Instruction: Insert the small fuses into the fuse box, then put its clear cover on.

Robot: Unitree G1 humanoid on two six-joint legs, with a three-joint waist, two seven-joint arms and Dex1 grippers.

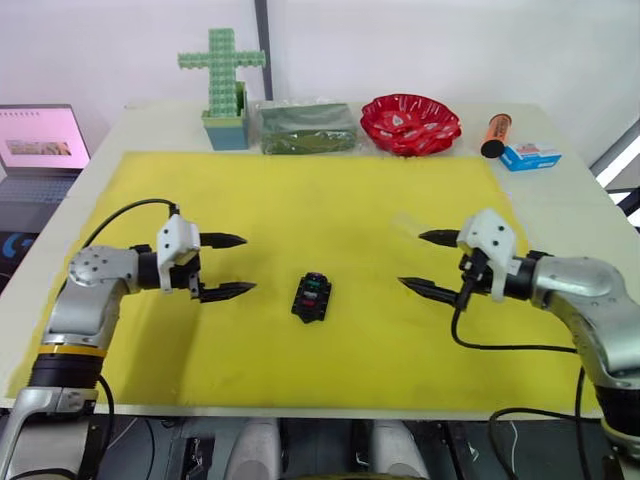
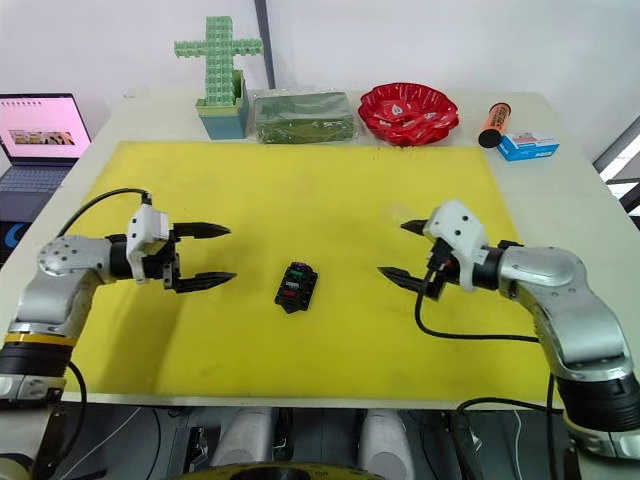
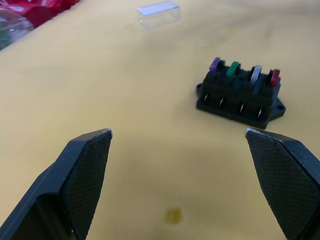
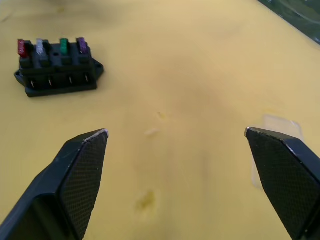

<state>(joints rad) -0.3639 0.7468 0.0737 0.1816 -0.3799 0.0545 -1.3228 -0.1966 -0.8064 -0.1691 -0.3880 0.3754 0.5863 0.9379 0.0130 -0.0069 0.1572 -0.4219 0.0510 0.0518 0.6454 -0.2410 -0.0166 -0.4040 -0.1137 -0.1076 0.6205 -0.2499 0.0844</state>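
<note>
With small fuses (image 3: 244, 75) all in fuse box (image 1: 311, 297), only clear cover (image 3: 158, 12) left; both tools wide apart, holding nothing.

White wall (image 1: 450, 40), pale table (image 1: 560, 200), yellow mat (image 1: 330, 200)

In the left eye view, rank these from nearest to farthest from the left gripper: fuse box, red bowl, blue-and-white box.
Measured from the left gripper, which is open:
1. Fuse box, just to its right at mat centre, four fuses seated.
2. Red bowl, at the table's far edge, right of centre.
3. Blue-and-white box, at the far right corner, beyond the bowl.
</note>
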